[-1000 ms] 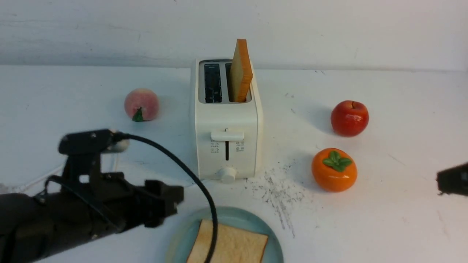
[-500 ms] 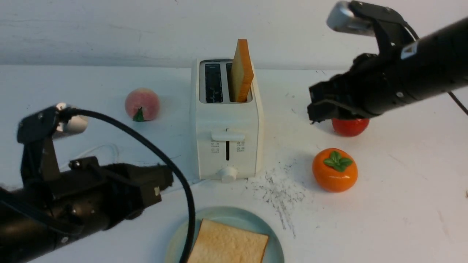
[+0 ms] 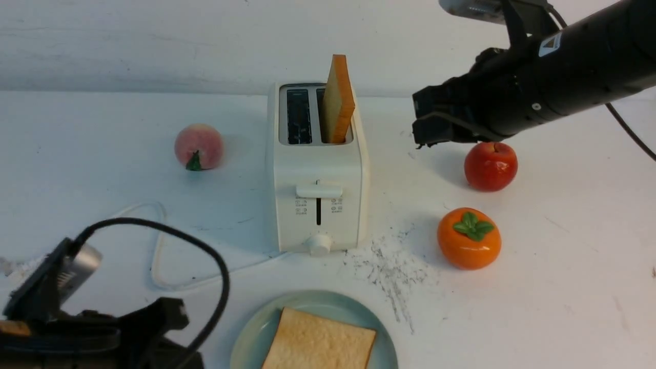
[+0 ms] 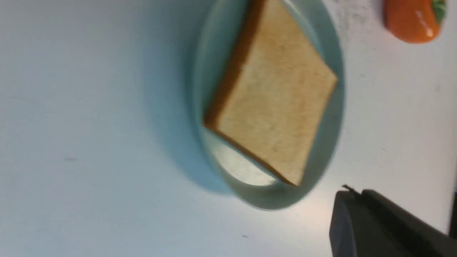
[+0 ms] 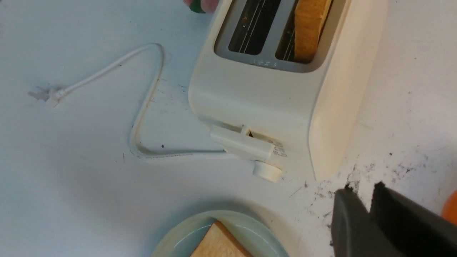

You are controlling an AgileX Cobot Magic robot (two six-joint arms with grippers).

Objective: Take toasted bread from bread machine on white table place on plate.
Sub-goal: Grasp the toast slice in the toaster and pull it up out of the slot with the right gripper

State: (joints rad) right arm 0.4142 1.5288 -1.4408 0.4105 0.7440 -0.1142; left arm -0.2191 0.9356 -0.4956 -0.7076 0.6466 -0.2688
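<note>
Black fingers of the right gripper (image 3: 424, 134) are lying slightly apart, holding nothing. We are seeing them hanging in the air at about 3 o'clock from the standing slice (image 3: 338, 102), not yet touching it. One second ago this arm was only showing at the right edge of the front view. Half a second ago it was covering the apple (image 3: 490, 166). Now it is sitting higher and closer to the bread machine (image 3: 318, 205), and the apple is showing whole again under it. The standing slice is still leaning in the right slot, while the left slot is showing dark and empty.

The left gripper (image 3: 169, 313) is pulling back to about 7 o'clock from the bread machine, low in the corner. Its wrist view is showing the fingers shut with nothing between them. With this arm gone, the white cord (image 3: 154, 246) is lying uncovered on the white table (image 3: 564, 287). The flat slice (image 3: 320, 346) is resting on the plate (image 3: 248, 335) at 6 o'clock, unmoved.

We are judging that half of the task is done and the arms are changing turns. The right one is needing to spread its fingers wider before closing on the standing slice.
</note>
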